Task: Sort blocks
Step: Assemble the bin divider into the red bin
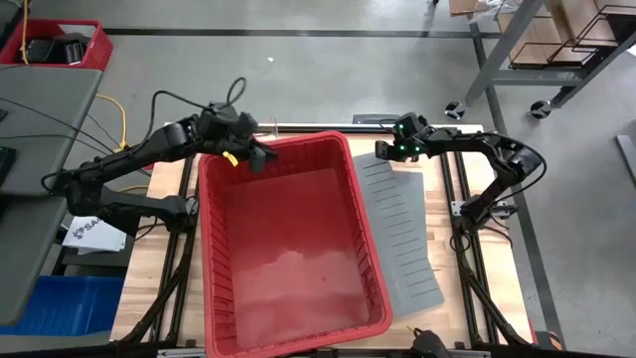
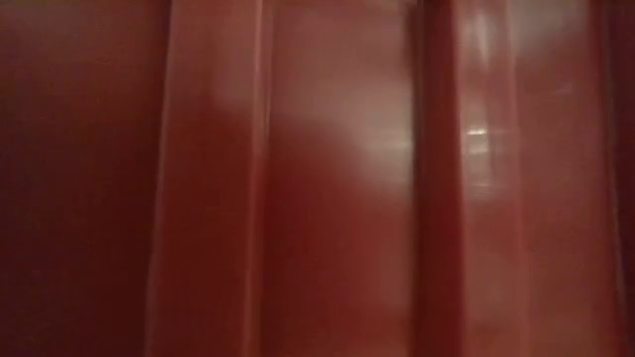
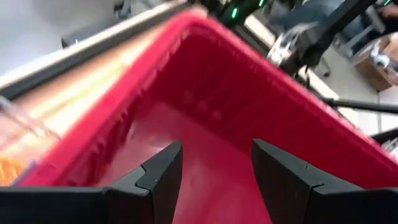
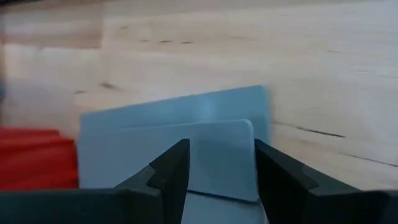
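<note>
A large red bin (image 1: 288, 249) stands in the middle of the table, and its wall (image 2: 317, 178) fills the low view. My left gripper (image 1: 253, 154) hangs open over the bin's far left corner, looking down into the bin (image 3: 211, 124) with nothing between its fingers. My right gripper (image 1: 383, 149) is open and points down at the far end of the grey divider sheets (image 1: 402, 229), which lie flat on the wood to the right of the bin. No blocks show plainly. A small yellow bit (image 1: 231, 157) sits beside the left gripper; what it is I cannot tell. My right gripper's fingers (image 4: 177, 165) stand close over the far end of the top divider sheet (image 4: 217, 155), slanting down from the far right. Whether they touch it, I cannot tell.
Bare wooden table (image 4: 249, 50) lies beyond the sheets' far end. Something orange (image 3: 9, 169) lies outside the bin's far wall. A red crate (image 1: 55, 45), a blue box (image 1: 60, 303) and a metal rack (image 1: 556, 50) stand off the table.
</note>
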Controlling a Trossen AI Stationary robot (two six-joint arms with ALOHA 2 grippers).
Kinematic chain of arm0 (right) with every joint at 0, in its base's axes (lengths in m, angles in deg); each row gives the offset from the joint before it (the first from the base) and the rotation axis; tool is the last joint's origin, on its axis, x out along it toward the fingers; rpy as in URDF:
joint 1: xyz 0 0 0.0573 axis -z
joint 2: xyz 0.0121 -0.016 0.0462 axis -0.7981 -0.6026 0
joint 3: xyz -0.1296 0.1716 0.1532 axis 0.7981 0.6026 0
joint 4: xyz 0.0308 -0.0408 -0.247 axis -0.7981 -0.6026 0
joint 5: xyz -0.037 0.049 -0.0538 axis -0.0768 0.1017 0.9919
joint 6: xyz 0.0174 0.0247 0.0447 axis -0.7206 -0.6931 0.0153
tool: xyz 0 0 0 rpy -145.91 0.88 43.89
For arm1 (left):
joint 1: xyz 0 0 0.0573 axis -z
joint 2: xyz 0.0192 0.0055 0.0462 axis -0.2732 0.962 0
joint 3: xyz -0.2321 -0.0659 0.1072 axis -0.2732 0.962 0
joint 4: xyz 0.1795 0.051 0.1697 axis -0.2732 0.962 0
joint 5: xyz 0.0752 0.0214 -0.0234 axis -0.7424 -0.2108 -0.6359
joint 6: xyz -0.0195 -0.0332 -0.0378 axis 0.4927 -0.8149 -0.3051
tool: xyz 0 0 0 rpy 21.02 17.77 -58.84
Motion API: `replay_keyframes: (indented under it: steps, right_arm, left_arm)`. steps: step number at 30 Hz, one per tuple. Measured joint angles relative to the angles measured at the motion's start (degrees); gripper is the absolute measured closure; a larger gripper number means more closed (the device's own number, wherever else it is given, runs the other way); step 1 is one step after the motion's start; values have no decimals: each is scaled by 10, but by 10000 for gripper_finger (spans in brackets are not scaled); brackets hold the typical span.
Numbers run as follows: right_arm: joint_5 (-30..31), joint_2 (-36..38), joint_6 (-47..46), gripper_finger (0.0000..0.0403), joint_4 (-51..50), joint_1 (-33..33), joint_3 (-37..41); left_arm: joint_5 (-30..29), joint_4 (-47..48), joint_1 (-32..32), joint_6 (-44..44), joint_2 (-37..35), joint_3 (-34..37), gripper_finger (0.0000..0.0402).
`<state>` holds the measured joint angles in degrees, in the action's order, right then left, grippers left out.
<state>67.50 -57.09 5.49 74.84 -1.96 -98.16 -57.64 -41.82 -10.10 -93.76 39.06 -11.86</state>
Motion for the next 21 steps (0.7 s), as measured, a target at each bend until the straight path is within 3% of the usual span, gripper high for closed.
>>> replay_keyframes:
  steps: [15,21]
  right_arm:
    - [-150,8,72,243,-9,-4,0]
    - [-161,8,74,277,0,-11,0]
  left_arm:
    - [-7,16,33,-6,7,0,216]
    - [-8,15,33,-3,7,0,216]
